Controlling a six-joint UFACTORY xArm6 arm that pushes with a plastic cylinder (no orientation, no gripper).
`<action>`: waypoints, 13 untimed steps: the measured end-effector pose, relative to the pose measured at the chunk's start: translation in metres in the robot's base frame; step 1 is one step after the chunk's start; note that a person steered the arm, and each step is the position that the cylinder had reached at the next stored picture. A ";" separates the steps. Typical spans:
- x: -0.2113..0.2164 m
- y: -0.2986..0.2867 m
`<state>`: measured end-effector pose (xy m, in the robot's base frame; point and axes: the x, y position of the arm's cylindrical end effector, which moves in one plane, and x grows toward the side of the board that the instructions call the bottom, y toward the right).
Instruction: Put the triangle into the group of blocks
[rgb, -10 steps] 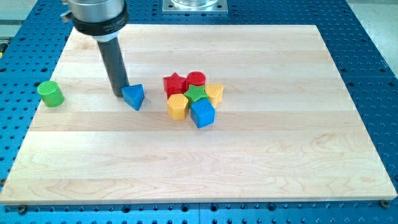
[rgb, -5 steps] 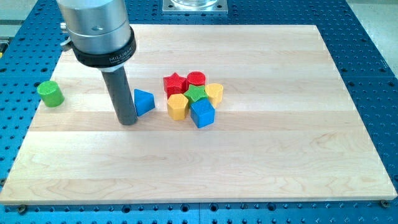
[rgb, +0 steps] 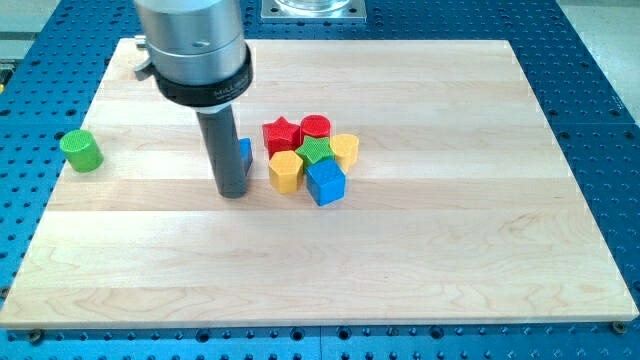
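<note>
Just right of my tip (rgb: 233, 193), blue triangle (rgb: 245, 152)

green cyl. (rgb: 81, 150), wood board (rgb: 450, 250), view's left

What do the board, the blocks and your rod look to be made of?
Board: pale wood, smooth matte, visible grain and plank seams. Blocks, such as the blue cube and the green cylinder: likely plastic, with fine ridges. My tip, beside the blue triangle: dark, matte, possibly metal or plastic.
</note>
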<state>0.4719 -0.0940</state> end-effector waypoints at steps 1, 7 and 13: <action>-0.010 -0.020; -0.062 -0.058; -0.059 0.038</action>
